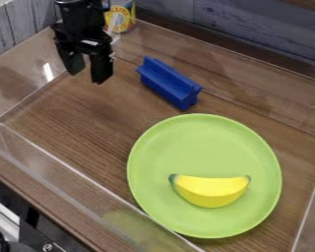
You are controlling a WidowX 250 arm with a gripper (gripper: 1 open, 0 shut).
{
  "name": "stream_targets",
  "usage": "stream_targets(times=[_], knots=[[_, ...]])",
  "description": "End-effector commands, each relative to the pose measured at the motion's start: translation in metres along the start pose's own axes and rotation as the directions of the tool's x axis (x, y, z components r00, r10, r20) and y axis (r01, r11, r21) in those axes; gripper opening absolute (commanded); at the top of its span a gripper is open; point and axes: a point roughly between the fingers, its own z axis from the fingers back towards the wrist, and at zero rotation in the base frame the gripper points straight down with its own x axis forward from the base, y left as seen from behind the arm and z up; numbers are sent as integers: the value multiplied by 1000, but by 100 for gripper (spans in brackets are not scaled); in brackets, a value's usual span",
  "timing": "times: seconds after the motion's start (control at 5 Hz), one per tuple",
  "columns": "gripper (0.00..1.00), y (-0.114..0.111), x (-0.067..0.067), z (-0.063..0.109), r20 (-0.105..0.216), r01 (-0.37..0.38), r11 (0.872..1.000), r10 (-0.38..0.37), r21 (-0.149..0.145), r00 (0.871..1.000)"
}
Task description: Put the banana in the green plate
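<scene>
Down at the near right of the wooden table (82, 138), the banana (211, 189) lies inside the green plate (200, 148), on the near part of the dish, resting on its surface with its curved back toward the near edge and its dark tips at either end. It sits wholly within the rim.

Far off to the left, my gripper (88, 67) hangs over bare wood at the far left of the table, pointing straight down. My two black fingers (102, 67) stand wide apart with nothing between them; I hold nothing. The banana is well apart from me, diagonally across the table toward the near right, with the plate's far rim and a stretch of wood between us.

Between my gripper and the plate, a little to my right, a blue rectangular block (169, 83) lies on the wood, running from far left to near right, apart from both me and the plate.

Just behind me at the far edge stands a yellow-labelled can (119, 17), partly hidden by my arm; its label is too small and blurred for me to read any writing or brand.
</scene>
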Motion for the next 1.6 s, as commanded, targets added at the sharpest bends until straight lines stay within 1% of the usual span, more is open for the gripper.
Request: stream_targets(times=[0.0,0.2,0.8,1.4], knots=[[100,6,7,14,43,-8,1000,7,19,999],[100,7,8,16,43,-8,1000,7,18,999],[100,7,7,16,25,-16,1000,16,12,1000],[100,4,6,15,7,-17,1000,17,0,1000]])
